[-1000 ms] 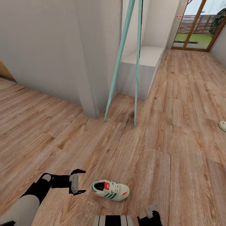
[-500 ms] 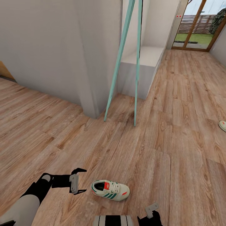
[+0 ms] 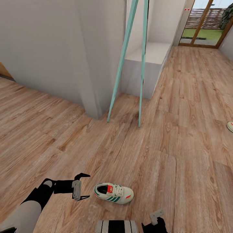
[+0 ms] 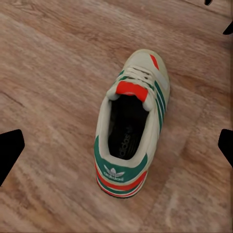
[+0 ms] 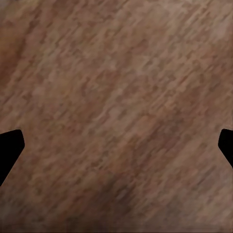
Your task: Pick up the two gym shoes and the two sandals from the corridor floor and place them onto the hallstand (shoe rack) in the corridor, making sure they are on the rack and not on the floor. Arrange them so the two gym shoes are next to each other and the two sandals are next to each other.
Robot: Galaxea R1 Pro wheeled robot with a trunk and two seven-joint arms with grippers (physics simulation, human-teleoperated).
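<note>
We see a wood-plank floor (image 3: 181,129) running the length of the corridor. One sneaker (image 3: 114,193) lies upright on it close by; in the left wrist view, this sneaker (image 4: 130,122) sits flat on its sole. A second sneaker (image 3: 230,126) shows partly, well apart. Two teal poles (image 3: 141,81) stand on the boards, beside a white bench (image 3: 145,69).

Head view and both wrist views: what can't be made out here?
- Second gym shoe: head view, cut off by the right edge; just its tip shows.
- Right pincer: head view, cut by the bottom edge; right wrist view has dark fingertips at the edges over blurred corridor floor.
</note>
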